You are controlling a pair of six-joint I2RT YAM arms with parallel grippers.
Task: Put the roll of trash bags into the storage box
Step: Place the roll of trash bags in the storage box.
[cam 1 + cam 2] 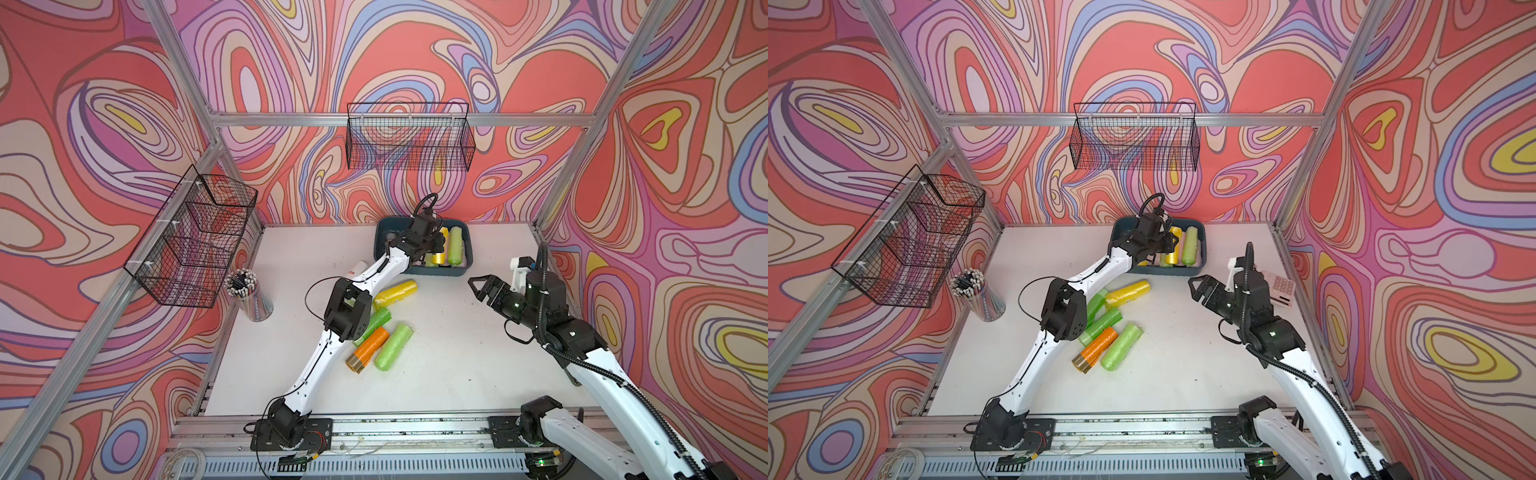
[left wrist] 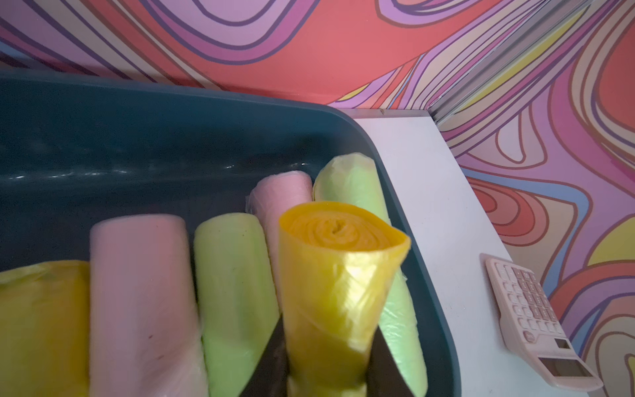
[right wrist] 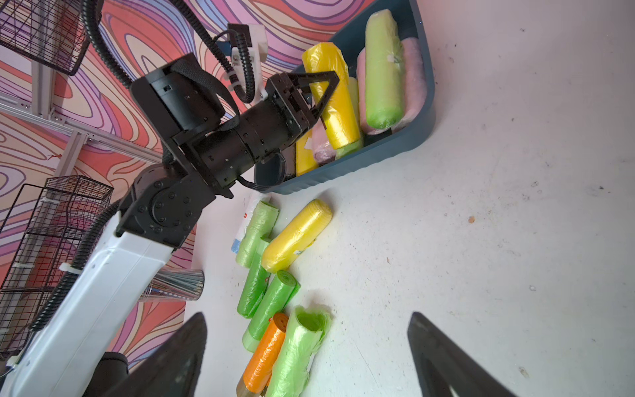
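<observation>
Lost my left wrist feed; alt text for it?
The left pincer is shut on a yellow plastic roll of trash bags, poised over pink, green and yellow rolls lying in the dark teal plastic storage box. A pale pink calculator lies on the white table beside it.

White arm links [image 1: 311,365], black joints [image 1: 347,309], black corrugated cable conduit [image 3: 97,41].

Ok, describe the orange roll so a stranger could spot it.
On the white table, find the loose pile of rolls in front of the teal storage box. The orange roll lies at the end farthest from the box, beside a pale green one; it alone is orange.
</observation>
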